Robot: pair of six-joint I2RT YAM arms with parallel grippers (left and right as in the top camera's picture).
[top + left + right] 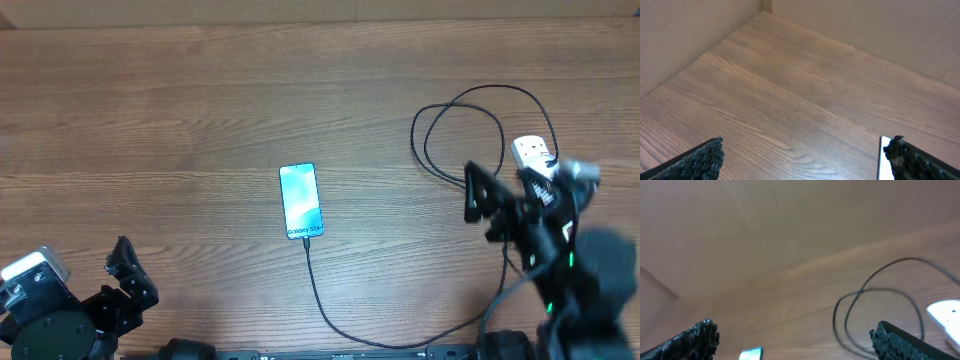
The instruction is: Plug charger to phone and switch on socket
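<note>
Socket [533,152] sat just beside the right tool [498,193], whose fingers were spread; pressing its switch would likely need them drawn together, one tip descending squarely.

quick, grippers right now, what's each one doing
left gripper: open, holding nothing
right gripper: open, holding nothing
</note>
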